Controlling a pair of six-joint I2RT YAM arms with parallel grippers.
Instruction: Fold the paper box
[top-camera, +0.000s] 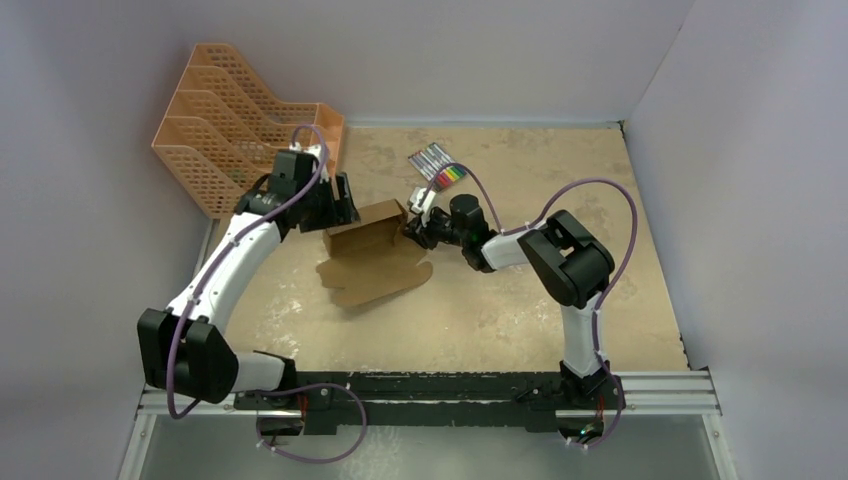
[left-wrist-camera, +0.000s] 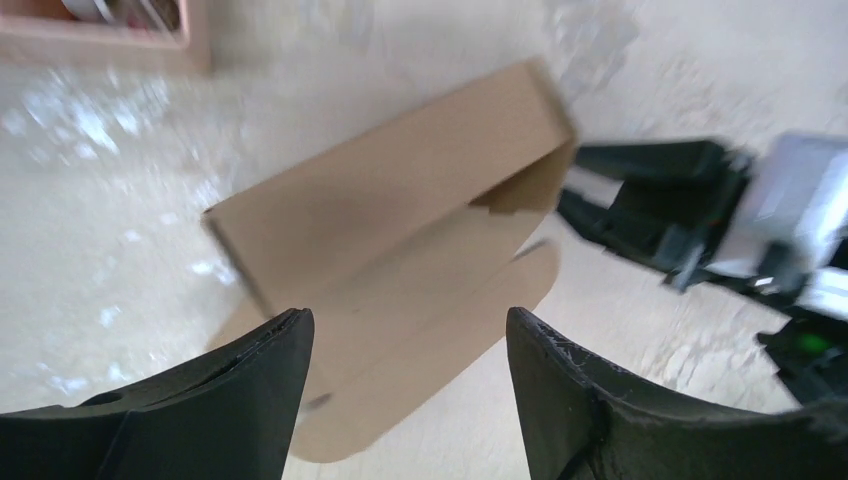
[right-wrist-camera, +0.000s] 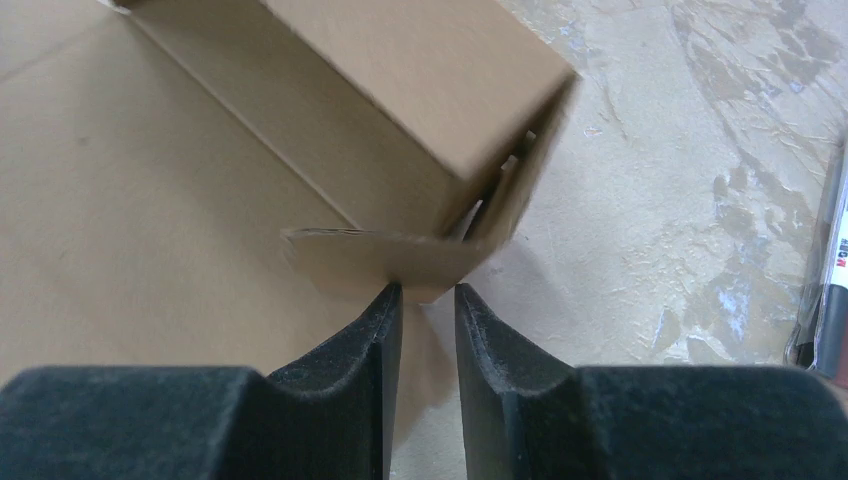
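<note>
- Over at the left gripper (left-wrist-camera: 405, 315): gapes wide at the jaws and grips nothing. Frames the paper box (left-wrist-camera: 390, 200) between its black fingers (left-wrist-camera: 250, 400) in the wrist view (contact with the cardboard not visible there).
- From the top view: hangs at the box's far left corner, just beside the raised panel.
- At the right gripper (right-wrist-camera: 428, 292): shows only a narrow slit between the jaws and clamps nothing. Meets a small cardboard flap (right-wrist-camera: 400, 262) at the box's right end, with the flap's lower edge dipping to the mouth of the slit (touching or just short, cannot tell).
- As for the paper box: lies near the middle of the table (top-camera: 520, 300), half formed. Stands up as a folded-over panel on the far side and spreads flat, with rounded tabs, toward the near side. Sits between the two grippers.
- Behind the left arm: an orange mesh file rack (top-camera: 230, 130) in the far left corner, close to the wrist.
- Beyond the right wrist: a pack of markers (top-camera: 437, 165), apart from the box (also glimpsed at the right edge of the right wrist view).
- To the right and near side of the box: open tabletop. Beyond that: white walls (top-camera: 750, 150) on the far, left and right sides.
</note>
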